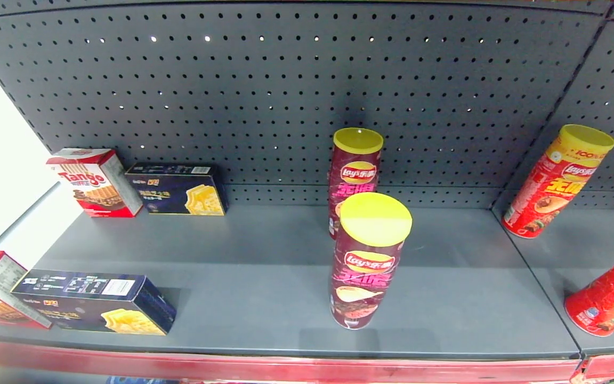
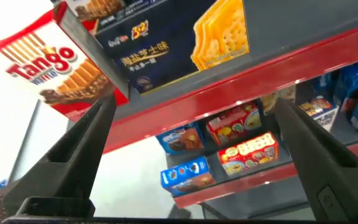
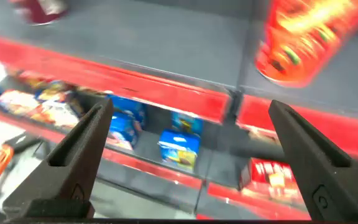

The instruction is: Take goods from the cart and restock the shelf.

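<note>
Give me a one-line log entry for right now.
left gripper open, empty | right gripper open, empty | shelf: front maroon chip can and rear maroon chip can upright

We see the left gripper [image 2: 192, 107] with its fingers spread wide and nothing between them. Beyond it is the shelf [image 2: 229, 94], with a red front edge. A red-and-white wafer box [image 2: 48, 68] stands just beside a dark blue cracker box [image 2: 166, 43] on it. On the tier beneath we note blue packs [image 2: 182, 175] and red-yellow packs [image 2: 248, 152].
</note>
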Motion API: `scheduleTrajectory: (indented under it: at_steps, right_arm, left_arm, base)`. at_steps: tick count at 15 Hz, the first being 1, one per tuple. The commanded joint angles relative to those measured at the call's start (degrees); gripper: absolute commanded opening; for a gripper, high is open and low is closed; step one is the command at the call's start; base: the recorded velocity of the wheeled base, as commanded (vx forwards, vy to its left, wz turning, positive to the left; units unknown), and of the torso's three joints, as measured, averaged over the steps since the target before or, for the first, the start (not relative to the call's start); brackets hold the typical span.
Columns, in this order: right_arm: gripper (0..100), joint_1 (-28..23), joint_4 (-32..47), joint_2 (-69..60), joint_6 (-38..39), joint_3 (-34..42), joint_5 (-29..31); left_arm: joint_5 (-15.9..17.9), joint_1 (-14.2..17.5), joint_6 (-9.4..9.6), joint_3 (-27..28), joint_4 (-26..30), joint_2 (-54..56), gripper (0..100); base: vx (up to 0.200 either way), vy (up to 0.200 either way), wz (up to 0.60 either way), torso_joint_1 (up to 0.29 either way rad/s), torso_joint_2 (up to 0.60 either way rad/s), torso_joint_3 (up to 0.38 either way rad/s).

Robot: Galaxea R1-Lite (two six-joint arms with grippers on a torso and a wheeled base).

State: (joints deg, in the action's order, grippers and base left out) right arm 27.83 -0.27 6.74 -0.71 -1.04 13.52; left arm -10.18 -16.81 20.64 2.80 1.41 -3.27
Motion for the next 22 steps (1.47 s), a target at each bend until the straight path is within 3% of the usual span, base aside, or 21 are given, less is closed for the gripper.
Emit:
scheduleTrajectory:
  at_steps: [1, 4, 6, 8, 11, 17, 20, 22]
  right_arm:
    - [100, -10.25, 0.18, 8.02, 1.15, -0.11, -0.16]
    - [100, -22.47, 0.0, 8.46, 1.32, -0.02, 0.02]
    - [100, -28.71, -0.08, -0.76, 1.5, -0.02, -0.07]
    - [100, -28.71, -1.23, -6.74, 2.46, 0.33, -1.74]
    - [100, -28.71, -1.49, -6.74, 3.26, 1.04, -12.82]
    - [100, -28.71, 0.36, -6.74, 0.27, 1.04, -9.3]
    - [100, -28.8, 0.36, -6.74, 0.44, 1.04, -9.48]
    - [100, -28.71, 0.36, -6.74, 0.44, 1.04, -9.48]
  left_arm:
    - [-0.02, 4.24, -1.83, -0.17, 0.08, -7.72, 100]
    - [-0.02, 9.43, -1.92, -0.34, -0.1, -9.56, 100]
    - [-0.02, 15.14, -2.8, -0.34, -0.1, -4.99, 100]
    - [-0.02, 16.99, -3.68, -0.34, -0.1, -1.04, 100]
    - [-0.02, 16.99, -5.35, -0.34, -0.01, 1.95, 100]
    - [0.16, 16.9, -9.83, -0.87, -0.71, 3.18, 100]
    - [-0.81, 16.9, -10.53, -2.36, -4.14, 3.09, 100]
    - [-2.56, 16.9, -8.07, -2.54, -4.58, 3.09, 100]
  base:
    - [0.0, 0.0, 0.0, 0.0, 0.0, 0.0]
    - [0.0, 0.0, 0.0, 0.0, 0.0, 0.0]
    - [0.0, 0.0, 0.0, 0.0, 0.0, 0.0]
    - [0.0, 0.0, 0.0, 0.0, 0.0, 0.0]
    - [0.0, 0.0, 0.0, 0.0, 0.0, 0.0]
    - [0.0, 0.0, 0.0, 0.0, 0.0, 0.0]
    - [0.0, 0.0, 0.0, 0.0, 0.0, 0.0]
    - [0.0, 0.0, 0.0, 0.0, 0.0, 0.0]
